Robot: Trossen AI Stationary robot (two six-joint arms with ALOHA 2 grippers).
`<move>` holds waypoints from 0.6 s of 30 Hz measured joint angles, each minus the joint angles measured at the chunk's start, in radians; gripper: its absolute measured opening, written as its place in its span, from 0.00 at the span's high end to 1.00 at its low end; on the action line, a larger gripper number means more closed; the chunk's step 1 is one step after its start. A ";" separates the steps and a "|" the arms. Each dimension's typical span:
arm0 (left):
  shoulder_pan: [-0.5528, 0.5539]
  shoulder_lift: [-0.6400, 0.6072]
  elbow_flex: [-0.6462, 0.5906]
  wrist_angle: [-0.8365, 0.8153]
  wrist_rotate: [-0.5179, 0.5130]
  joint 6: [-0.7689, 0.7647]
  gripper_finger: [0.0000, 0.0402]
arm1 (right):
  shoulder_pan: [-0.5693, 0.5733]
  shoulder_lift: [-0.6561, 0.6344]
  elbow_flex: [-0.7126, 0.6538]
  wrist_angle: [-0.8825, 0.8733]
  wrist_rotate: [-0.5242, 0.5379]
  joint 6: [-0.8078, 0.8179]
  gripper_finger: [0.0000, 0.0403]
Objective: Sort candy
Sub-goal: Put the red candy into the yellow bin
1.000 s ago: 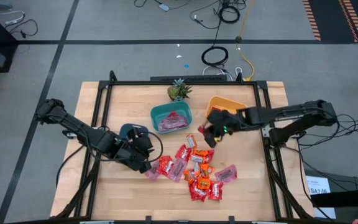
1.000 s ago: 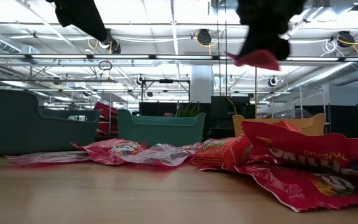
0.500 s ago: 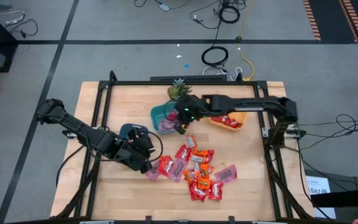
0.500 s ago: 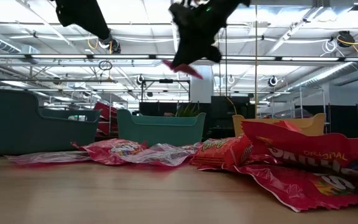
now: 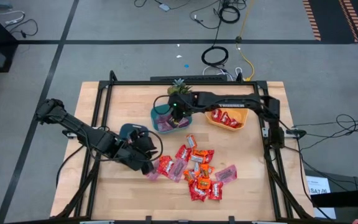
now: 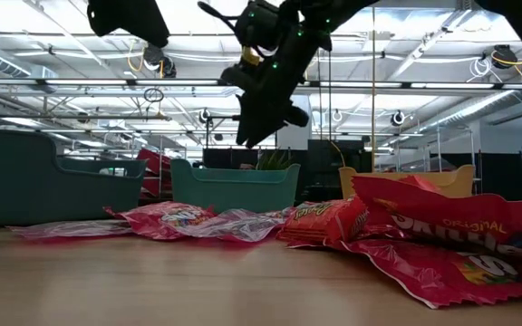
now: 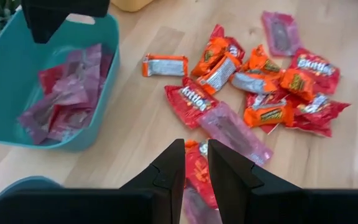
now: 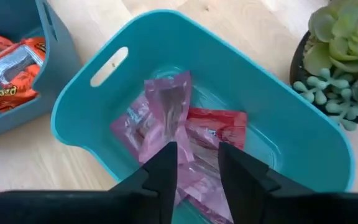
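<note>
The candy lies as a loose pile [image 5: 197,171] of red, orange and pink packets on the table's near middle, also seen in the left wrist view [image 7: 260,81]. More pink and red candy [image 8: 166,106] lies in the teal bowl [image 5: 156,113]. My right gripper [image 8: 197,149] hangs open over that bowl with nothing between its fingers. My left gripper [image 7: 196,146] hovers above the pile's left end [image 5: 160,167]. Its fingers are a narrow gap apart, and a red packet [image 7: 197,171] on the table shows through the gap.
A yellow bowl [image 5: 229,102] with red candy stands right of the teal one. A dark blue bowl [image 5: 129,129] with orange candy sits by my left gripper. A small green plant [image 5: 178,91] stands at the teal bowl's far side. Bare wood lies near left and near right.
My right gripper has swung from beside the yellow bowl toward the table's left and a little down, ending over the teal bowl. The pink-red candy that hung from its fingers in the low view is gone from them. My left gripper has stayed in place.
</note>
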 joint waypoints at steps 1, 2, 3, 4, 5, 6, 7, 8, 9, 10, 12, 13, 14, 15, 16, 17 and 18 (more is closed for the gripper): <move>0.000 0.000 0.000 0.008 0.001 0.000 0.80 | 0.000 -0.005 0.000 -0.010 0.000 0.000 0.72; 0.000 0.000 0.000 0.013 0.001 0.000 0.80 | 0.000 -0.012 0.000 -0.023 -0.002 0.000 0.71; 0.000 0.000 0.000 0.015 0.002 0.000 0.80 | 0.000 -0.023 0.000 -0.039 -0.002 0.000 0.70; 0.000 0.000 0.000 0.017 0.002 0.000 0.80 | 0.001 -0.034 0.000 -0.055 -0.002 -0.002 0.69; 0.000 0.000 0.000 0.018 0.002 0.000 0.80 | 0.001 -0.052 0.000 -0.075 -0.002 -0.006 0.68; 0.000 0.000 0.000 0.019 0.002 0.000 0.80 | 0.001 -0.070 0.000 -0.099 -0.002 -0.012 0.67; 0.000 0.000 0.000 0.020 0.002 0.000 0.80 | 0.001 -0.086 0.000 -0.123 -0.002 -0.021 0.66; 0.000 0.000 0.000 0.021 0.002 0.000 0.80 | 0.001 -0.107 0.000 -0.146 0.000 -0.029 0.66; 0.000 0.000 0.000 0.021 0.002 0.000 0.80 | 0.001 -0.122 0.000 -0.170 0.009 -0.034 0.65; 0.000 0.000 0.000 0.020 0.002 -0.001 0.80 | 0.001 -0.140 0.000 -0.194 0.024 -0.034 0.65; 0.002 0.000 0.000 0.019 0.002 -0.001 0.80 | 0.006 -0.173 0.000 -0.242 0.062 -0.033 0.64; 0.002 0.000 0.000 0.019 0.001 -0.001 0.80 | 0.009 -0.191 0.000 -0.268 0.080 -0.030 0.64; 0.003 0.000 0.000 0.019 0.001 0.000 0.80 | 0.014 -0.207 0.000 -0.292 0.091 -0.028 0.63; 0.006 0.000 0.000 0.019 0.001 0.000 0.80 | 0.021 -0.222 0.000 -0.313 0.102 -0.025 0.63; 0.009 0.000 0.000 0.019 0.001 0.000 0.80 | 0.031 -0.235 0.000 -0.331 0.113 -0.020 0.63; 0.013 0.000 0.000 0.018 0.001 -0.002 0.80 | 0.043 -0.249 -0.003 -0.343 0.126 -0.013 0.62; 0.017 0.000 0.000 0.019 0.003 -0.012 0.80 | 0.056 -0.265 -0.014 -0.345 0.137 -0.006 0.62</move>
